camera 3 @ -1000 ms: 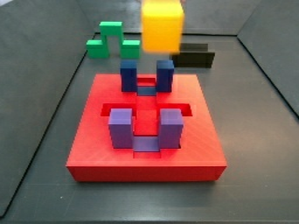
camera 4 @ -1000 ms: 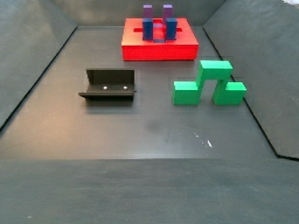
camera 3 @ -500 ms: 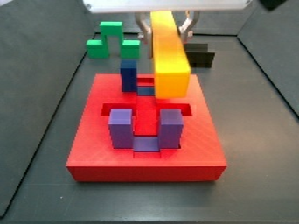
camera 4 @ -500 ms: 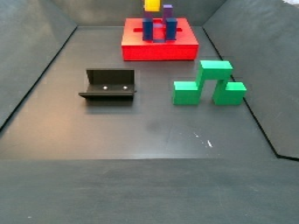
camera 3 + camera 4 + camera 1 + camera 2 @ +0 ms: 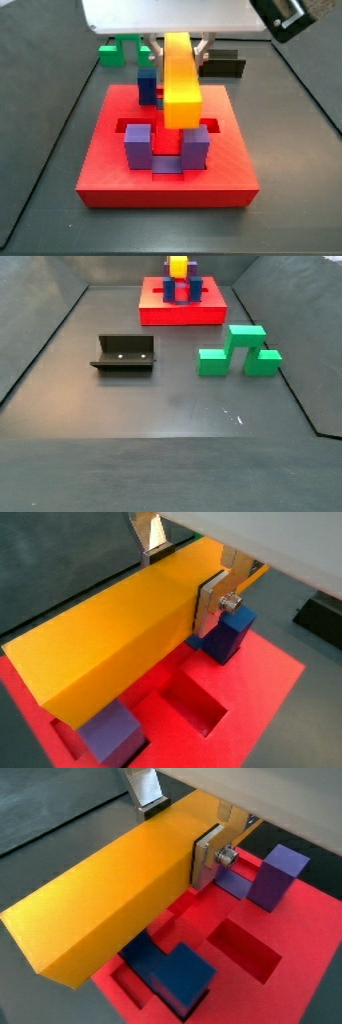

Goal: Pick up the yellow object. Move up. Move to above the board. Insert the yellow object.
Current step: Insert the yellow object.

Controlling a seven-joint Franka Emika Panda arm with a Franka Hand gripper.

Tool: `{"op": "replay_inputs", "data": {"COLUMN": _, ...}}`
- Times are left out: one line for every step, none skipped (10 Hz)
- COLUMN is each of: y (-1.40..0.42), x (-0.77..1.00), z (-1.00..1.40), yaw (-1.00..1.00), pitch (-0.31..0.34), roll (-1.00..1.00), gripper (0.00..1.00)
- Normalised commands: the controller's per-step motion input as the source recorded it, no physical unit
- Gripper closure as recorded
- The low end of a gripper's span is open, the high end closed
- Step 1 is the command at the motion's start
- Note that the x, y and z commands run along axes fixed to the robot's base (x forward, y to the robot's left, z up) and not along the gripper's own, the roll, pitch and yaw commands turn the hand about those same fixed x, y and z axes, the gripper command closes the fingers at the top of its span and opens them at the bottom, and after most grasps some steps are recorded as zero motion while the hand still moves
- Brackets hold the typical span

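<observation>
My gripper is shut on the yellow object, a long yellow-orange bar, and holds it just above the board. The board is a red slab with recessed slots. The bar runs lengthwise over the line from the blue posts to the purple posts. In both wrist views the silver fingers press the bar's sides. The red board lies close below. In a side view the bar shows above the board.
A green stepped block and the dark fixture stand on the grey floor in front of the board. A black block and the green block lie behind the board. Dark walls enclose the floor.
My gripper has come down with the yellow bar, from high over the blue posts to just above the board, and the gripper body has come into a side view.
</observation>
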Motion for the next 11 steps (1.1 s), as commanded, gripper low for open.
{"op": "replay_inputs", "data": {"y": -0.21, "x": -0.08, "z": -0.09, "yaw": 0.05, "pitch": -0.090, "roll": 0.03, "gripper": 1.00}}
{"op": "replay_inputs", "data": {"y": -0.15, "x": -0.09, "z": -0.10, "yaw": 0.03, "pitch": -0.076, "roll": 0.02, "gripper": 1.00}}
{"op": "replay_inputs", "data": {"y": -0.10, "x": -0.10, "z": -0.15, "yaw": 0.01, "pitch": -0.077, "roll": 0.00, "gripper": 1.00}}
{"op": "replay_inputs", "data": {"y": -0.09, "x": -0.11, "z": -0.19, "yaw": 0.01, "pitch": -0.090, "roll": 0.00, "gripper": 1.00}}
{"op": "replay_inputs", "data": {"y": -0.07, "x": -0.06, "z": -0.20, "yaw": 0.01, "pitch": -0.076, "roll": 0.00, "gripper": 1.00}}
{"op": "replay_inputs", "data": {"y": -0.08, "x": -0.04, "z": -0.20, "yaw": 0.00, "pitch": -0.067, "roll": 0.03, "gripper": 1.00}}
{"op": "replay_inputs", "data": {"y": -0.07, "x": -0.02, "z": -0.20, "yaw": 0.00, "pitch": -0.056, "roll": 0.05, "gripper": 1.00}}
{"op": "replay_inputs", "data": {"y": -0.07, "x": 0.00, "z": -0.19, "yaw": 0.00, "pitch": -0.044, "roll": 0.09, "gripper": 1.00}}
{"op": "replay_inputs", "data": {"y": -0.07, "x": 0.00, "z": -0.18, "yaw": 0.01, "pitch": -0.036, "roll": 0.09, "gripper": 1.00}}
{"op": "replay_inputs", "data": {"y": -0.08, "x": 0.00, "z": -0.18, "yaw": 0.02, "pitch": -0.027, "roll": 0.08, "gripper": 1.00}}
{"op": "replay_inputs", "data": {"y": -0.09, "x": 0.06, "z": -0.16, "yaw": 0.01, "pitch": -0.011, "roll": 0.10, "gripper": 1.00}}
